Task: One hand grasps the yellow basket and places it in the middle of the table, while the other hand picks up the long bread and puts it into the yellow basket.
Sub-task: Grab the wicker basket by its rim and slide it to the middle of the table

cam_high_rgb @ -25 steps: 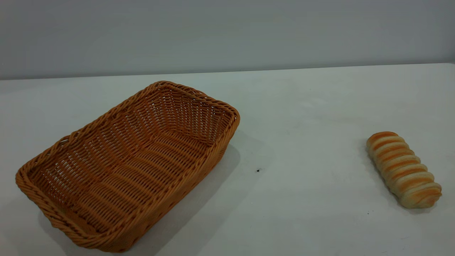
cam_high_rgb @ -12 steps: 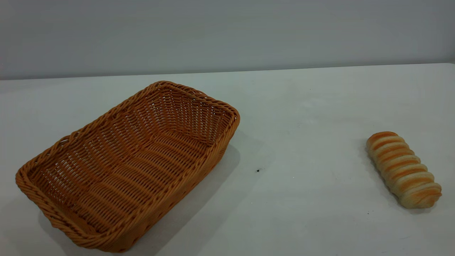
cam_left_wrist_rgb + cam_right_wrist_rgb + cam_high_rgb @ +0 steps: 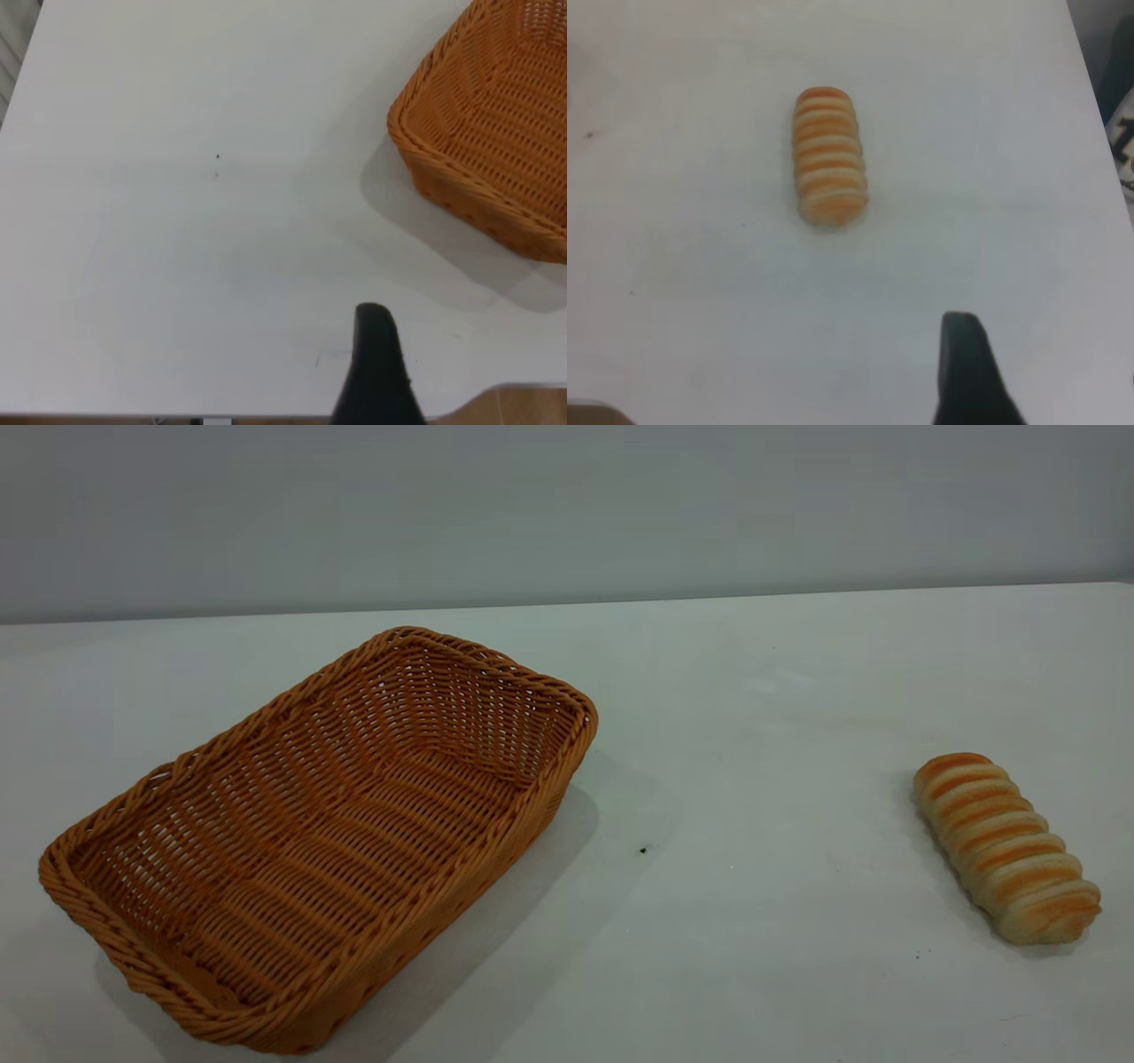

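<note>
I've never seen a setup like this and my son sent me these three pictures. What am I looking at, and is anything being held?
This is a two-armed robot at a white table. The wide picture comes from a camera facing the table; neither arm shows in it. On the left lies an empty yellow basket, on the right a long bread, well apart. The other two pictures come from cameras on the arms' wrists. The left one shows a basket corner and one dark finger of the left end effector. The right one shows the bread and a finger of the right end effector. Nothing is held.
</note>
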